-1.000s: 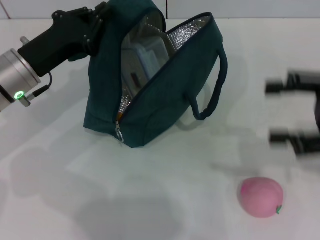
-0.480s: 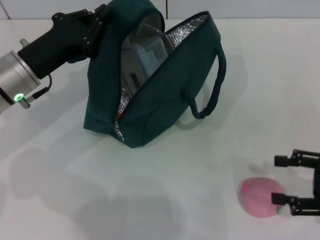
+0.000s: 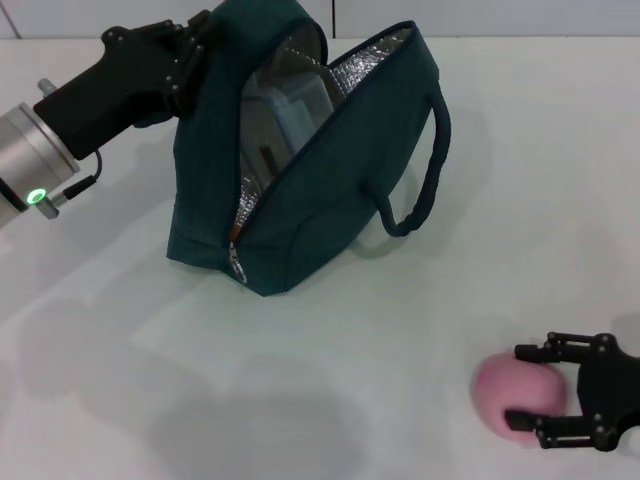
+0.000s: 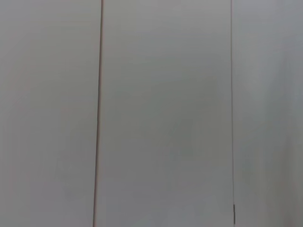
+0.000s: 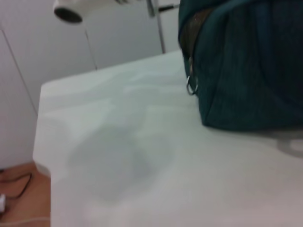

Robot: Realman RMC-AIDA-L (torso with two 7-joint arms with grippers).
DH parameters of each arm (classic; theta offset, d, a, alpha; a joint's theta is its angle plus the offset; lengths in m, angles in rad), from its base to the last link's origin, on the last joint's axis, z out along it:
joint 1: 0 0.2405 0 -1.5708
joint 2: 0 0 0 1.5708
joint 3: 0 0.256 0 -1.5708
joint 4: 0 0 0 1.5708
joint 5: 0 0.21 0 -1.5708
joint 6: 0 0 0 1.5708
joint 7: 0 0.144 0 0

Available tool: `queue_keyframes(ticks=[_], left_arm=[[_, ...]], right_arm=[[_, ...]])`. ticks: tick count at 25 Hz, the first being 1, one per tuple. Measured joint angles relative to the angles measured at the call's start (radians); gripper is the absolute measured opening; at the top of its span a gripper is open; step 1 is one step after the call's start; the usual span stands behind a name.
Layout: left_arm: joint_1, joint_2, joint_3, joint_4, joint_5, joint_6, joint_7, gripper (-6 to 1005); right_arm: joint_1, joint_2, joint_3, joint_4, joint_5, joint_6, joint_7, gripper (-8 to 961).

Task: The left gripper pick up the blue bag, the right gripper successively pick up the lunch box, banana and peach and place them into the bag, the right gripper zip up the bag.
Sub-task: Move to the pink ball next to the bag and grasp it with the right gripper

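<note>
- Two grippers in the head view: the left gripper (image 3: 196, 38) at upper left, its fingertips buried in the top edge of the blue bag (image 3: 300, 215), apparently clenched on the fabric and holding it upright; the pinch itself is covered.
- Blue bag sits upper centre on the white table (image 3: 330, 340), mouth gaping toward the right, foil lining showing. Zipper pull (image 3: 238, 268) hangs low on the near seam.
- Lunch box (image 3: 290, 110) pale inside the opening, only partly visible. Banana not visible; presumably deeper in, unconfirmed.
- Peach (image 3: 518, 394) at lower right, well apart from the bag.
- Right gripper (image 3: 527, 384) spread, one finger each side of the peach, not yet closed.
- Step in hand, by my reading: grasp the peach. Centre it between the fingers, close gently because a round fruit can squirt out, then lift clear.
- Right gripper body is cut off by the frame edge.
</note>
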Motion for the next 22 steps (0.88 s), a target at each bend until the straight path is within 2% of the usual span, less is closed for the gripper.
queue_keyframes(ticks=[4, 9, 22], left_arm=[[0.0, -0.001, 0.0, 0.002, -0.002, 0.0, 0.002, 35], [-0.001, -0.002, 0.0, 0.001, -0.002, 0.0, 0.002, 35], [-0.001, -0.002, 0.0, 0.007, -0.001, 0.006, 0.016, 34]], right_arm=[[0.012, 0.001, -0.024, -0.003, -0.003, 0.028, 0.004, 738], [0.017, 0.001, -0.016, -0.011, -0.005, 0.022, 0.004, 550], [0.017, 0.0, 0.073, -0.015, 0.002, -0.113, -0.022, 409]])
